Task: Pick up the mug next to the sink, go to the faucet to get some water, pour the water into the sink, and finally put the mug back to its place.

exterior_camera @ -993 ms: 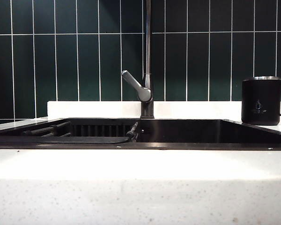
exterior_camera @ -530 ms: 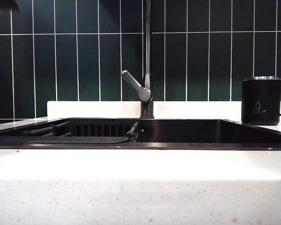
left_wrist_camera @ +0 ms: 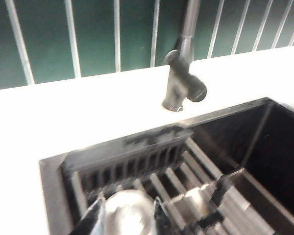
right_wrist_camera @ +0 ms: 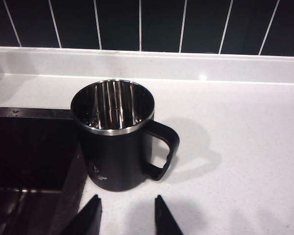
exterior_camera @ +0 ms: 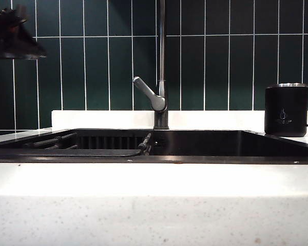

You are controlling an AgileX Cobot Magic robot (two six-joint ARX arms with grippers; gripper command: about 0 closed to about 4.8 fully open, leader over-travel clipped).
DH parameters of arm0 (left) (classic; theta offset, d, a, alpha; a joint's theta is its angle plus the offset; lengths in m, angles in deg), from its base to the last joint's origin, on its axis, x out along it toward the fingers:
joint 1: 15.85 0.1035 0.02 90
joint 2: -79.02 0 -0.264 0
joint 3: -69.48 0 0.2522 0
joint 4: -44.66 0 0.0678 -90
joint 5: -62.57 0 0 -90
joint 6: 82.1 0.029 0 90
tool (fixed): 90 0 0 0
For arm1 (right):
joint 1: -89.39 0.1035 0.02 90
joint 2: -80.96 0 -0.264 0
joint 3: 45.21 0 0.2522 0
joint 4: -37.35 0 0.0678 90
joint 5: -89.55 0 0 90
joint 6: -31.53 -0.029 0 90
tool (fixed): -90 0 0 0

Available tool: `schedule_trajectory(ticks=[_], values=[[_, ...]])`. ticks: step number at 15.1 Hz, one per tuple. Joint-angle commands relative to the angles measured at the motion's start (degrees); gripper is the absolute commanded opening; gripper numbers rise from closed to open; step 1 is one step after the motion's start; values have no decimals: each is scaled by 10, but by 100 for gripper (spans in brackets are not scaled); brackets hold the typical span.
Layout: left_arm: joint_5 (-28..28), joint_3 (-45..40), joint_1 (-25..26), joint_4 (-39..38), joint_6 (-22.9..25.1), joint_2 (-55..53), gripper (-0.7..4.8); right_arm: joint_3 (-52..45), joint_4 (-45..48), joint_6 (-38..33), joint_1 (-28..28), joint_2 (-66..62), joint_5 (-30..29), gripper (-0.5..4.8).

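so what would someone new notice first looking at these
Probably the black mug standing upright on the white counter at the sink's right edge, with the open right gripper still well short of it. Next, the tall faucet behind the sink's middle, against dark green tiles. The left gripper, also open, hangs above the sink's slatted rack.

A wall of dark green vertical tiles (exterior_camera: 236,61) with thin white grout lines fills the far side. Below it runs a low white ledge (exterior_camera: 102,119), and a bright, speckled white stone counter (exterior_camera: 154,205) spans the near side
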Motion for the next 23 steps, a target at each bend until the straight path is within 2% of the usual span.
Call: schedule_trajectory(ticks=[1, 3, 7, 10, 12, 15, 18, 22, 23], values=[[-21, 35, -9, 10, 2, -30, 122, 2, 12, -21, 1, -18, 16, 153], [-35, 82, -15, 13, 2, -92, 122, 2, 23, -122, 2, -45, 41, 153], [-105, 176, -16, 16, 2, -207, 161, 3, 60, -130, 2, -98, 66, 155], [-104, 202, -16, 41, 2, -236, 160, 2, 94, -99, 2, -146, 70, 159], [-105, 207, -17, 78, 2, -254, 160, 3, 156, -43, 17, -200, 67, 160], [-103, 209, -26, 93, 7, -269, 162, 3, 197, 23, 37, -237, 78, 160], [-98, 209, -33, 114, 17, -292, 187, 4, 247, 24, 41, -276, 115, 191], [-80, 209, -33, 124, 17, -309, 187, 5, 267, 23, 41, -291, 118, 198], [-78, 209, -33, 131, 17, -310, 186, 5, 284, 23, 40, -293, 136, 224]])
